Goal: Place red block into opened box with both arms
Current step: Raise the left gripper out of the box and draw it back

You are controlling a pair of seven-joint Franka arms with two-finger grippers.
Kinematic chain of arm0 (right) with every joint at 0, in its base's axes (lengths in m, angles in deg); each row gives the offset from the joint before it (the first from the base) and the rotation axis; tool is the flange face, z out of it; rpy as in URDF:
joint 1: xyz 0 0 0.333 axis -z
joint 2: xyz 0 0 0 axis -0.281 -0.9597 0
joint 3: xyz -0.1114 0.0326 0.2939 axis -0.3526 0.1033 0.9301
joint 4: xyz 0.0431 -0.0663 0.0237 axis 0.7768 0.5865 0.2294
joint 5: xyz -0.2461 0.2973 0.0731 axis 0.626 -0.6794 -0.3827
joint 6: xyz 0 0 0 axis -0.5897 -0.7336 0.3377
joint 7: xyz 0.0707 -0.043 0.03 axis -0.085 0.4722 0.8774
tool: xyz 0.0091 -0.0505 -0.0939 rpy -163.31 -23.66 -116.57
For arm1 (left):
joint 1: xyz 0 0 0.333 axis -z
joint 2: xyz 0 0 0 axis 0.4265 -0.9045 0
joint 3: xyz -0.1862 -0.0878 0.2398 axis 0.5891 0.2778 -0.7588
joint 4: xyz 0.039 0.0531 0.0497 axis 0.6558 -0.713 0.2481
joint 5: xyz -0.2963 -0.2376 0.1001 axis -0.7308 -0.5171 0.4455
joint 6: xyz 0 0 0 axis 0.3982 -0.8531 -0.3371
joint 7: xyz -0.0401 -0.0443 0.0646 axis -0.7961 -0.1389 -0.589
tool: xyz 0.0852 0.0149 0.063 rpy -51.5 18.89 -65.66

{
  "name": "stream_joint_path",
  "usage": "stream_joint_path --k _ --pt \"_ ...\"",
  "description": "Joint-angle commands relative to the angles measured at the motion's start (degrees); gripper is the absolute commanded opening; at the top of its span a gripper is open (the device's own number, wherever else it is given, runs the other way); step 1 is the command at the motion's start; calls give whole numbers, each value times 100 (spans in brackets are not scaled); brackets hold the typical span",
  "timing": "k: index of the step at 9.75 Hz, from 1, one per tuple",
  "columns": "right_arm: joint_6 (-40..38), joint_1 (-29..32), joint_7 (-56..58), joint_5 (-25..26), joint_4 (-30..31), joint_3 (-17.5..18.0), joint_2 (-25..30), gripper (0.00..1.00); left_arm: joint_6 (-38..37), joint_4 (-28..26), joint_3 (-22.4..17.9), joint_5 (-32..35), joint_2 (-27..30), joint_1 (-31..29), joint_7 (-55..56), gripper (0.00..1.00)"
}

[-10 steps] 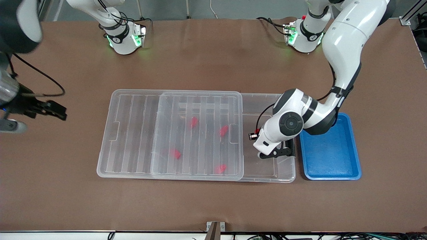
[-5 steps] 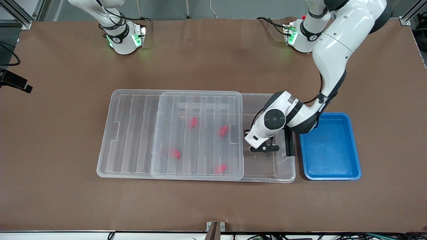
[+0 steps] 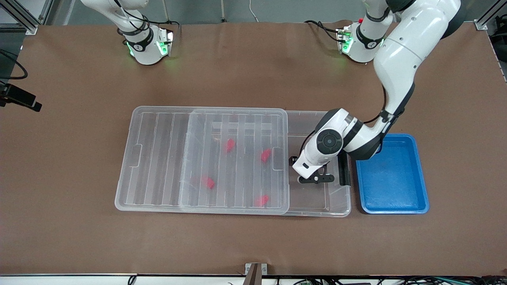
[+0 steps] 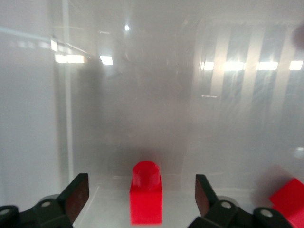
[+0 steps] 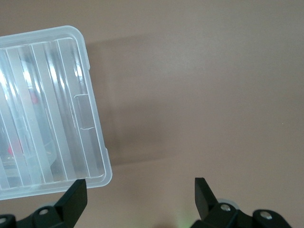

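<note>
We are hovering the left gripper (image 4: 141, 194), fingers spread, over a red block (image 4: 145, 199) in the box (image 3: 317, 206) (right gripper (image 5: 140, 199) waiting, fingers apart).

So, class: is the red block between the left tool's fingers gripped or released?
Released: the red block sits apart from both spread fingers of the left tool.

red block (image 4: 146, 199) in box (image 3: 317, 208) | lid (image 3: 158, 158) partly over box
</note>
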Motion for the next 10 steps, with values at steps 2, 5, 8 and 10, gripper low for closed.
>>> stream_joint_path --k 2,5,8,10 --pt "94 97 149 -67 155 9 121 100 -710 -104 241 12 873 -208 40 100" --pt "33 212 668 -67 155 -114 130 100 -1551 446 295 -471 1700 -568 -204 100" --pt "42 177 686 -75 164 -97 104 96 -2626 1266 295 -463 2131 -1121 -985 100" --pt "146 63 703 -223 373 -79 25 66 -2758 1276 303 -489 2649 -1656 -1836 100"
